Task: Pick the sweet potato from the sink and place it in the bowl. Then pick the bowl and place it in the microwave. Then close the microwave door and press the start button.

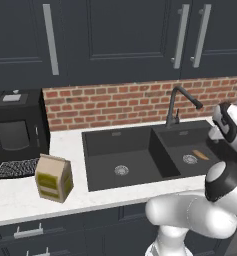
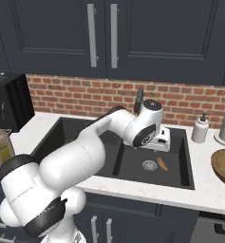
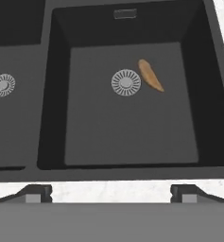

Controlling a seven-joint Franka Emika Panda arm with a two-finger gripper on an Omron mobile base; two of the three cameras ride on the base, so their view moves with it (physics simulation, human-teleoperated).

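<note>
Lying beside one drain [image 3: 126,82], one sweet potato [image 3: 150,75], pincer [image 3: 111,194] spread wide

My left base camera sits behind me, high, facing forward and down at the sink [image 1: 140,155] from its left, brick wall at 12 o'clock, my arm at 4 o'clock. My right base camera looks at the same sink [image 2: 128,163] from its right, my arm rising from 7 o'clock. Both share the basins and the wall. My hand camera hangs close over the right basin [image 3: 127,104], looking straight down, surface edge at 6 o'clock.
</note>
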